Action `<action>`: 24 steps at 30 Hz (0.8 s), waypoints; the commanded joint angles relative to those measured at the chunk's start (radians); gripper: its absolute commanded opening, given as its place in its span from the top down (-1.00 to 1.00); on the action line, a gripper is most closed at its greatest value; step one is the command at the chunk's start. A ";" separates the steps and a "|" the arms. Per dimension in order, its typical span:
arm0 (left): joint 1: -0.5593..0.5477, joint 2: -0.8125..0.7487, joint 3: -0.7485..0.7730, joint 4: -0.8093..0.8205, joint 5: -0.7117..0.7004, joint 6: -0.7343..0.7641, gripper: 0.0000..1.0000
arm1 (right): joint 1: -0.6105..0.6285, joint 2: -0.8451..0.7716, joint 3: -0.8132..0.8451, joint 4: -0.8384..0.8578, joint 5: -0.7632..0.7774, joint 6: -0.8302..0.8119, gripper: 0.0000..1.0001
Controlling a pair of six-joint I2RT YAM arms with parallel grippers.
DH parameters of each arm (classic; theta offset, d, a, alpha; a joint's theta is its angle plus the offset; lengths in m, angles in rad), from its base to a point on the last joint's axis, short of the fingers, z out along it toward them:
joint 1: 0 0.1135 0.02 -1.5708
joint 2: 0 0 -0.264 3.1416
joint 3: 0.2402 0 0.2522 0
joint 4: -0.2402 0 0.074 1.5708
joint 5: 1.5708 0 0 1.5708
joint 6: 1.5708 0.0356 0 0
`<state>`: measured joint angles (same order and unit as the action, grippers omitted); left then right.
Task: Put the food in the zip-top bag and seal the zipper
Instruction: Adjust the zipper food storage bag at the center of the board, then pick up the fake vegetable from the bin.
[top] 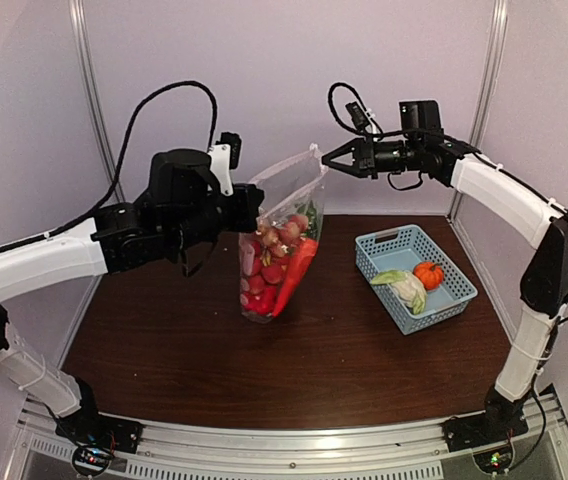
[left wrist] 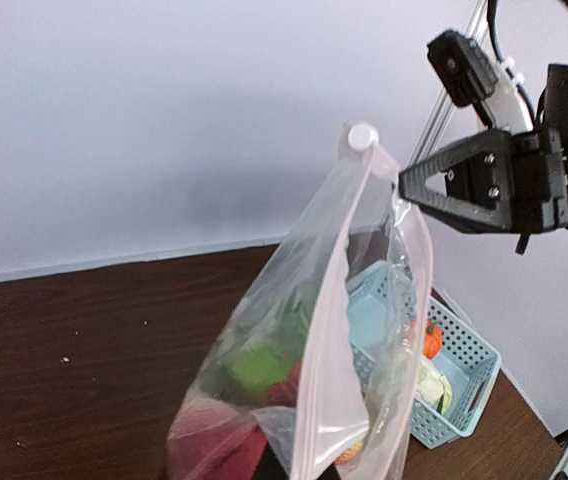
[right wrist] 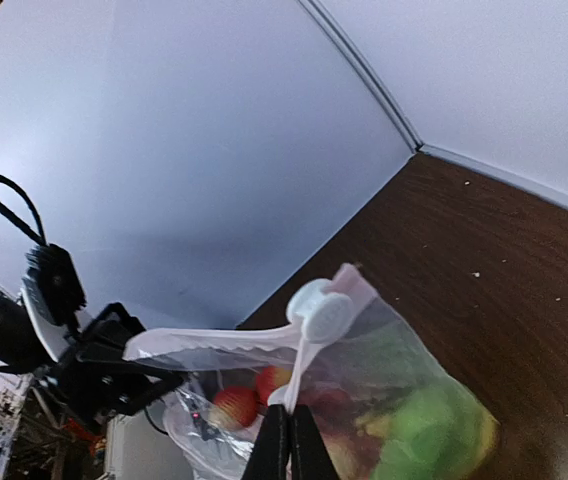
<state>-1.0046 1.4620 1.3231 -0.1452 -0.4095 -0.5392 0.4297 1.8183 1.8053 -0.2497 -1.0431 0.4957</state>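
Technician: Step in hand?

Manual: Sealing, by judgement, not yet closed. Zip-top bag (top: 282, 240) hangs upright above mid table (top: 164, 350), base off the surface, with red, green and yellow food (top: 289, 265) inside. Zipper (left wrist: 314, 330) is parted along the mouth. The white slider (right wrist: 324, 310) sits at the top corner. Cabbage (top: 404, 288) and pumpkin (top: 428, 273) lie in the blue basket (top: 439, 312), well apart from the bag.

Technician: Next move?

Manual: Probably, seal the open mouth. That calls for one end effector to be freed while the other holds the floppy bag upright. Only then run the slider along the strip.

Technician: Arm poses?

Manual: Right end effector (top: 326, 160) is raised, wrist horizontal, fingers together and pinched on the zipper just below the slider. Left end effector (top: 252, 208) meets the bag's left edge at the top, by the mouth, forearm level. Its fingers clamp the bag.
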 commanded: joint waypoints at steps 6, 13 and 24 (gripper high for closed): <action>0.053 0.103 0.017 -0.124 0.139 0.032 1.00 | -0.007 0.101 0.031 -0.429 0.267 -0.380 0.95; 0.057 0.084 0.005 -0.137 0.093 0.058 1.00 | 0.004 0.000 -0.003 -0.434 0.277 -0.402 0.68; 0.057 0.062 0.027 -0.128 0.174 0.042 1.00 | -0.126 -0.268 -0.155 -0.562 0.509 -0.718 -0.99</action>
<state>-0.9489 1.5764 1.3293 -0.3187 -0.2718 -0.5022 0.3893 1.6524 1.7397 -0.7532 -0.7113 -0.0578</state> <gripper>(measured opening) 0.008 0.878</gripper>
